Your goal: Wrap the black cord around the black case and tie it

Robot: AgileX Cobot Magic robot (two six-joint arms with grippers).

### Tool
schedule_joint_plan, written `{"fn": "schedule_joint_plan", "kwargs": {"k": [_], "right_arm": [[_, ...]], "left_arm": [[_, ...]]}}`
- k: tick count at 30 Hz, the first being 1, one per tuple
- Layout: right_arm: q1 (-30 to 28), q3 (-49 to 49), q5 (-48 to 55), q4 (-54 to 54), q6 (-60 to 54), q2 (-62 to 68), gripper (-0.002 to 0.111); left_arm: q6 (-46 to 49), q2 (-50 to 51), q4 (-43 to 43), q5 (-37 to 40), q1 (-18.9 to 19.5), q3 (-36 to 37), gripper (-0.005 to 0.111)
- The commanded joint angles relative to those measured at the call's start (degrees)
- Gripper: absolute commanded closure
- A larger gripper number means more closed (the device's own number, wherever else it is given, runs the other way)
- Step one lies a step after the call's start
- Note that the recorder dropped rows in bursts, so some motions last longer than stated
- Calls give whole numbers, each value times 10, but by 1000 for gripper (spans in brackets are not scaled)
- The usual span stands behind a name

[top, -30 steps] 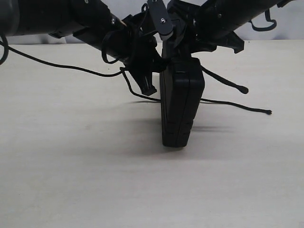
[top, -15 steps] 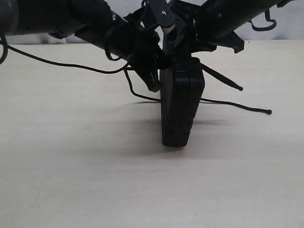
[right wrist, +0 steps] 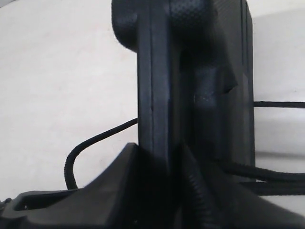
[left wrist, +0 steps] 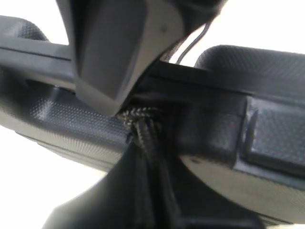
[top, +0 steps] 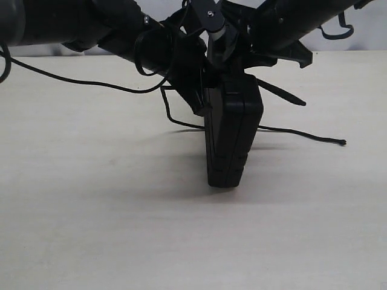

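Fingers (left wrist: 109,52) of left gripper (left wrist: 136,114) pinch the black cord (left wrist: 142,126) at the case edge; right gripper (right wrist: 159,176) clamps the black case (top: 233,133) upright on the table (top: 91,211).
Wrapping step, no full turn visible. Next: carry cord round the case under tension.

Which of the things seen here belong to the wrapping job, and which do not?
Of the job:
case, standing on edge
cord
left pincer, shut on cord
right pincer, gripping case

Not of the job:
table
arm cable
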Motion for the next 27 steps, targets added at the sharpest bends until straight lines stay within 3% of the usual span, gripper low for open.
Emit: {"fn": "schedule_joint_plan", "kwargs": {"k": [1, 8, 17, 19, 20, 22, 24, 27], "right_arm": [[9, 2, 20, 24, -12, 7, 104], [9, 2, 17, 27, -12, 7, 104], [9, 2, 20, 24, -12, 7, 104], [9, 2, 21, 24, -12, 7, 104], [9, 2, 21, 24, -12, 7, 104], [9, 2, 23, 24, -12, 7, 104], [9, 2, 23, 24, -12, 7, 104], [9, 2, 24, 24, -12, 7, 104]], "left_arm": [[21, -3, -40, 1, -10, -7, 107], [89, -2, -66, 55, -24, -7, 107], [58, -2, -67, 15, -26, -7, 105], [36, -3, -32, 34, -14, -7, 90], [-2, -4, -4, 43, -3, -7, 70], [-15, -9, 5, 58, 8, -7, 51], [-15, -24, 16, 78, 17, -7, 40], [-15, -45, 68, 106, 20, -7, 39]]}}
